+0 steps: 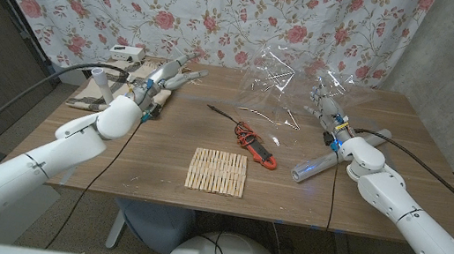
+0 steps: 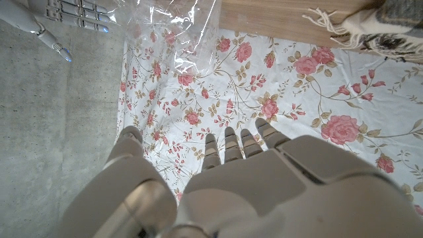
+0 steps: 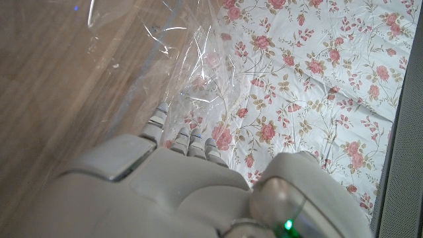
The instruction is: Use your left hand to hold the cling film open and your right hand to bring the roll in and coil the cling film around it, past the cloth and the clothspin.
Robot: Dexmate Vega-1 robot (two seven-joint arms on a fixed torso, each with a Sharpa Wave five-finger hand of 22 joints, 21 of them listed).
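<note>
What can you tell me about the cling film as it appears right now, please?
The cling film is a clear, crinkled, glossy sheet standing up off the wooden table at its far right side, in front of the floral backdrop. Its lower part trails onto the tabletop towards the red clamp meter. The right hand is at its right edge, fingers against the film; it is open and does not grip the film. The left hand is apart from it.

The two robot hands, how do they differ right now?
The right hand is raised into the crumpled cling film, fingers touching it; the left hand is over the cloth, away from the film, holding nothing. Both are pale grey, fingers extended.
</note>
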